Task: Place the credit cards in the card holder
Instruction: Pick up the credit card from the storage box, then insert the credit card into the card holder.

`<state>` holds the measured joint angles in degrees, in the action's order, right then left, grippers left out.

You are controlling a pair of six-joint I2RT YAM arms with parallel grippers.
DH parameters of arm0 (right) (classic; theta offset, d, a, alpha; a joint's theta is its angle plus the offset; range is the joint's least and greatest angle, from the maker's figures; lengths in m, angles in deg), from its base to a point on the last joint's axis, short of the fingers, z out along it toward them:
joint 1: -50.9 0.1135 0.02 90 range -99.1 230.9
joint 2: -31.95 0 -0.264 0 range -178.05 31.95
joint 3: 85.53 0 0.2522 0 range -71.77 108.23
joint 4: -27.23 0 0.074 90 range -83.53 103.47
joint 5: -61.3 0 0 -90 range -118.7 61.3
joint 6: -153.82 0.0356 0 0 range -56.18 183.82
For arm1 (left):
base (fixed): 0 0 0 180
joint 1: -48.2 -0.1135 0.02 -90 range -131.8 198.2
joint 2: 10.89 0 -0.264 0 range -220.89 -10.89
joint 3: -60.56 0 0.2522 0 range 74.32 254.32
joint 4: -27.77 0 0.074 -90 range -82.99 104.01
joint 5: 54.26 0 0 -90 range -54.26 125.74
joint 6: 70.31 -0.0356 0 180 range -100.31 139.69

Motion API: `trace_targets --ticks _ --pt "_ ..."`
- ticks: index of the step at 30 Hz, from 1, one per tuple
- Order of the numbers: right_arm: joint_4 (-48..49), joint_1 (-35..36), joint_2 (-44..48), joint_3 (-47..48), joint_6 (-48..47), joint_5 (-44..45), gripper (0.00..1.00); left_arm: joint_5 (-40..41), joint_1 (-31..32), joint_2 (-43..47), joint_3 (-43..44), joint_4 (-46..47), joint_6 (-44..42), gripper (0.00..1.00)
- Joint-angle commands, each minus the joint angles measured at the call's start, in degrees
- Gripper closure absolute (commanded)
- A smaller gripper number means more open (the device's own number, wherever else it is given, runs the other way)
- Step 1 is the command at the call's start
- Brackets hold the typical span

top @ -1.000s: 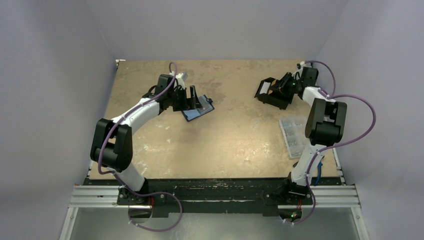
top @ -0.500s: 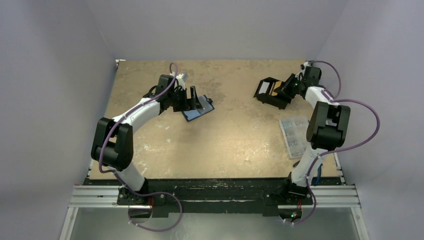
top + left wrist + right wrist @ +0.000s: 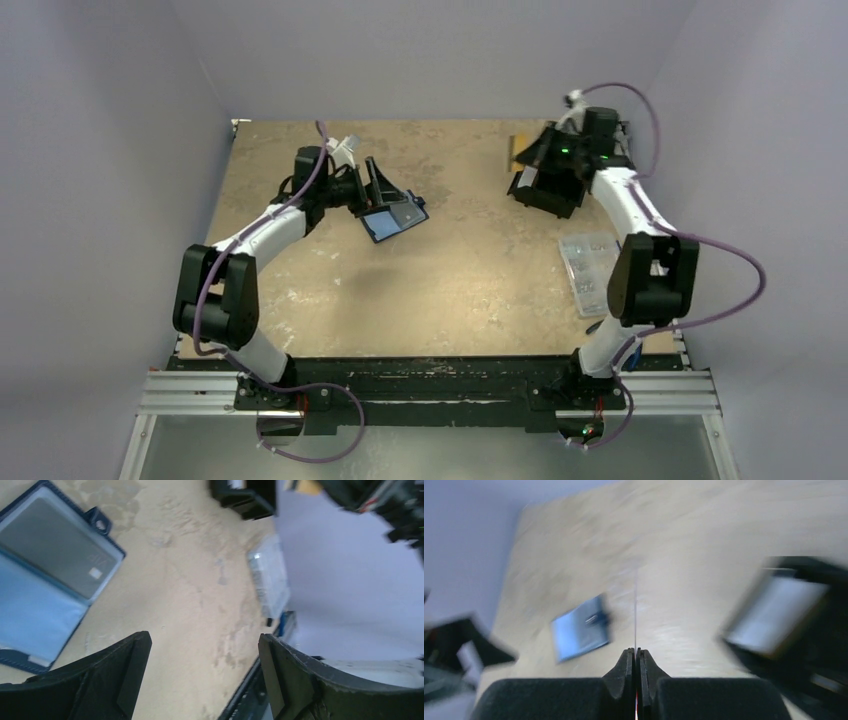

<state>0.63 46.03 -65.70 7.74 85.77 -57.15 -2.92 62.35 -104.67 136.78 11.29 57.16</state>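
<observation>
The navy card holder [image 3: 394, 218] lies open on the table, with a grey credit card [image 3: 56, 544] on one half and a bare bluish-grey half [image 3: 35, 614]. My left gripper [image 3: 376, 186] is open and empty, raised just left of the holder; in its wrist view the gripper [image 3: 202, 652] shows only table between the jaws. My right gripper [image 3: 530, 150] is shut on a thin credit card [image 3: 635, 611], seen edge-on, and holds it in the air above the black box [image 3: 549, 192]. The holder shows blurred in the right wrist view [image 3: 580, 628].
The black open-sided box with a white label [image 3: 781, 611] stands at the back right. A clear plastic compartment box [image 3: 590, 270] lies near the right edge and also shows in the left wrist view [image 3: 270, 580]. Grey walls enclose the table.
My right gripper has risen out of the black box with a card and swung left. My left gripper has risen a little and tilted up near the card holder.
</observation>
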Motion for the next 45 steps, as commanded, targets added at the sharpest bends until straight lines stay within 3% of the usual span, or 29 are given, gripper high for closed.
trace_targets --ticks 1,3,5,8,11,13,16,20,25,29,32,35,36,38,39,42,45 --pt "2.08 15.35 -4.35 2.19 -0.63 -21.44 1.0 -16.25 -2.45 5.53 -6.8 29.56 19.91 0.15" --pt "8.22 21.06 -4.7 0.81 3.53 -24.52 1.0 -17.12 -2.45 6.97 -9.06 33.98 23.5 0.15" --pt "17.07 25.77 -4.7 -1.92 10.15 -26.44 1.0 -15.3 -2.77 9.3 -10.94 32.48 23.64 0.15" --pt "25.47 29.65 -5.79 -3.88 17.52 -29.77 1.0 -7.71 -3.71 15.32 -13.53 21.17 19.82 0.15" --pt "30.24 32.1 -6.91 -4.76 21.07 -32.37 1.0 5.0 -3.78 22.02 -13.62 4.16 13.0 0.15" --pt "33.68 32.95 -7.85 -5.58 23.56 -34.44 1.0 7.62 -3.83 26.03 -15.74 2.84 13.06 0.15" --pt "42.29 33.41 -8.79 -7.83 30.05 -36.83 1.0 4.94 -3.87 28.52 -18.63 6.02 15.8 0.12" --pt "63.86 33.38 -10.15 -11.75 46.25 -39.08 1.0 -0.08 -3.87 28.34 -21.13 10.38 19.34 0.12" --pt "93.9 33.42 -16.8 -13.05 70.01 -39.12 1.0 -7.18 -3.86 25.86 -26.84 31.17 30.65 0.34" --pt "103.69 33.75 -20.77 -12.4 78.6 -37.7 1.0 -7.75 -3.87 23.3 -27.84 35.95 33.27 0.48" --pt "100.87 34.17 -20.87 -12.5 76.33 -37.19 1.0 -7.83 -3.87 21.59 -27.59 36.92 33.21 0.68" --pt "92.14 34.2 -19.55 -13.02 69.82 -36.75 1.0 -5.43 -3.94 20.76 -26.29 32.5 29.94 1.0" --pt "85.74 34.11 -18.88 -13.01 65.32 -36.35 0.99 -3.2 -4.08 20.74 -25.0 27.39 26.65 1.0" --pt "67.21 34.0 -17.1 -11.56 52.3 -33.89 0.87 3.44 -4.4 20.14 -20.91 10.22 18.74 1.0" --pt "55.97 34.04 -16.5 -9.66 44.85 -31.87 0.79 6.24 -4.7 19.31 -19.11 6.11 16.26 1.0" --pt "26.58 34.03 -16.62 -1.38 23.24 -22.22 0.6 8.33 -6.98 16.17 -17.28 3.43 14.23 1.0" --pt "15.24 33.74 -19.12 4.57 13.86 -13.87 0.48 7.82 -9.41 11.88 -16.72 4.85 14.12 1.0"
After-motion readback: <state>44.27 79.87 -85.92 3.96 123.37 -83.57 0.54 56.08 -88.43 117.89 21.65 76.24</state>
